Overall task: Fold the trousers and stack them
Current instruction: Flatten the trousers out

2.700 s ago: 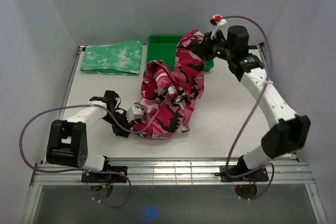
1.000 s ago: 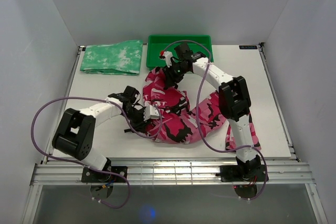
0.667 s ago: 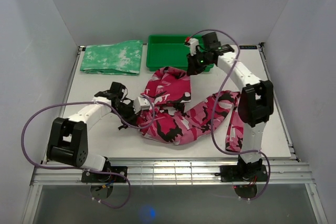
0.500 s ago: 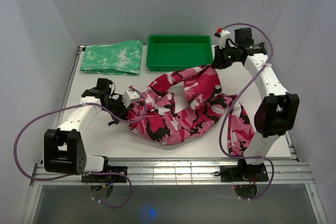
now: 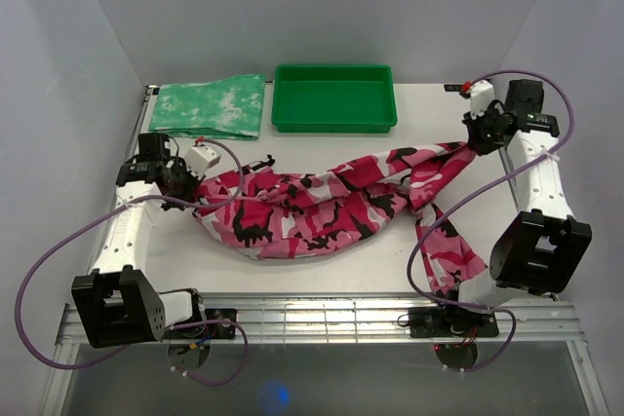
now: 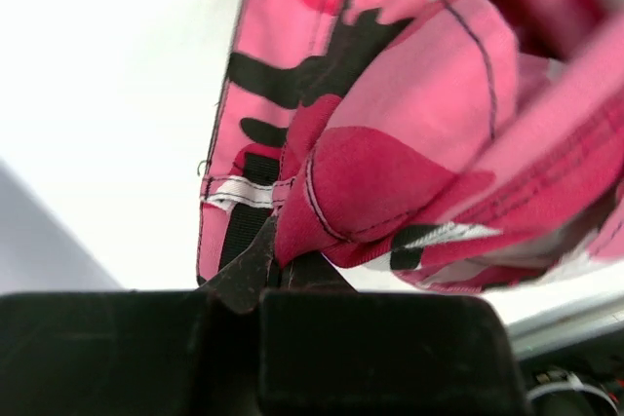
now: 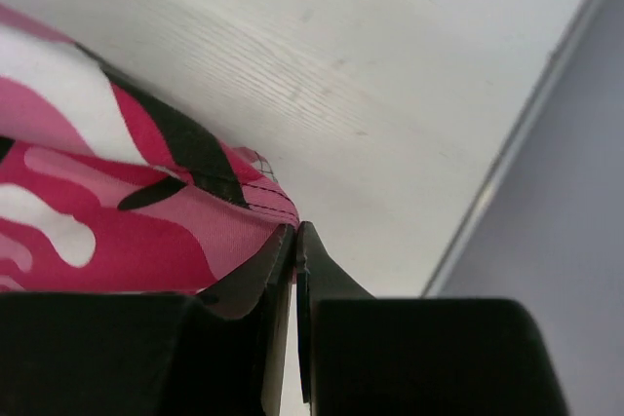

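1. The left gripper [image 5: 183,180] sits at about 9 o'clock on the table [image 5: 195,260]. The right gripper [image 5: 478,137] is at about 2 o'clock, near the table's right edge.
2. The trousers [image 5: 312,207] are stretched across the table between the two grippers. One end meets the left gripper and the other rises to the right gripper.
3. From the right gripper, a loose leg [image 5: 453,250] trails down toward 5 o'clock and ends near the front edge.
4. The cloth is a pink, white and black camouflage print. It is bunched and twisted into a long rope-like band, sagging in the middle toward 6 o'clock, not laid flat.
5. In the left wrist view, the left gripper [image 6: 278,265] has its fingers pressed together on a fold of the trousers [image 6: 390,143], with seams and stitching running out of the pinch.
6. In the right wrist view, the right gripper [image 7: 295,241] has its fingers nearly touching. A stitched corner of the trousers [image 7: 97,202] is clamped between them, well above the white tabletop.
7. A green tray [image 5: 334,127] stands at 12 o'clock, apart from the trousers. A folded green-and-white cloth [image 5: 207,106] lies at 11 o'clock.
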